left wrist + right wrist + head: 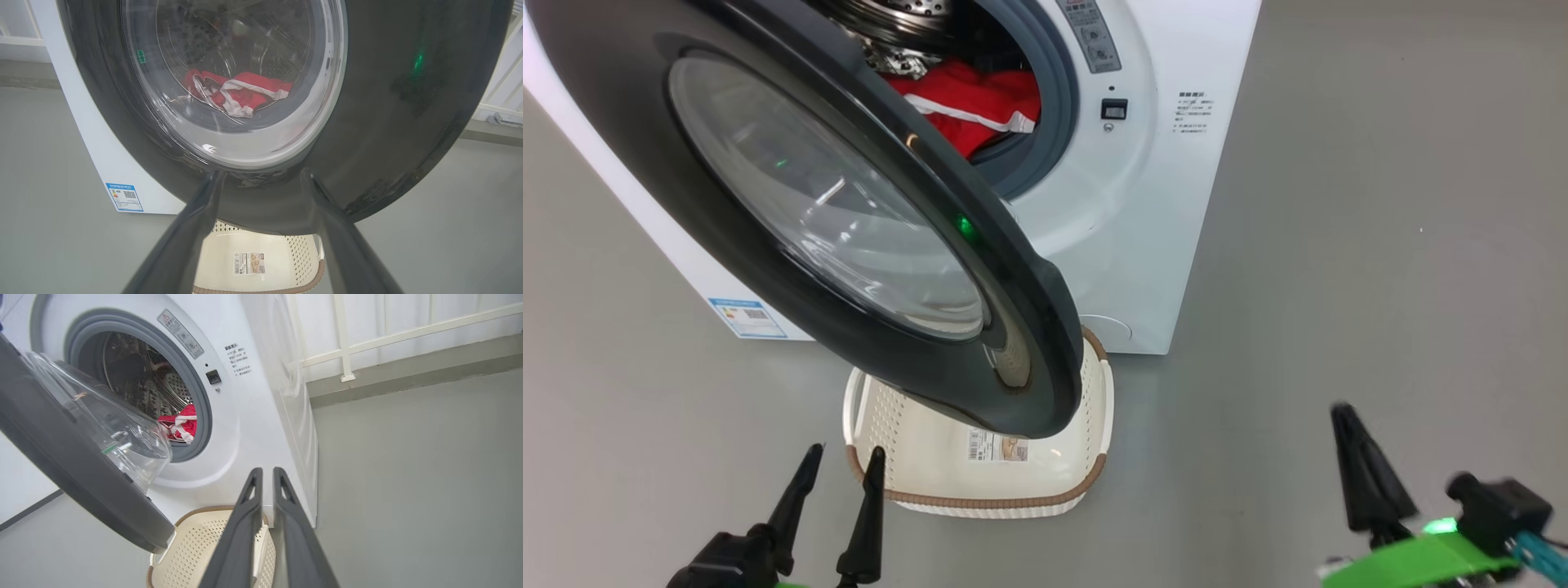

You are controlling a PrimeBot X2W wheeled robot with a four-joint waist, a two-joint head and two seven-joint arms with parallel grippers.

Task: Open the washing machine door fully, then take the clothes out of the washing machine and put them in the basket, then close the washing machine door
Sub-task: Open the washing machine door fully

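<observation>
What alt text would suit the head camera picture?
A white washing machine stands with its round black-rimmed door partly open above a cream basket; red clothes lie inside the machine. The left gripper and right gripper point upward at the bottom corners, holding nothing.

I seem to be working in a bare lab or test room: a washing machine stands alone on a smooth grey floor, with a plain white panelled wall behind.
</observation>
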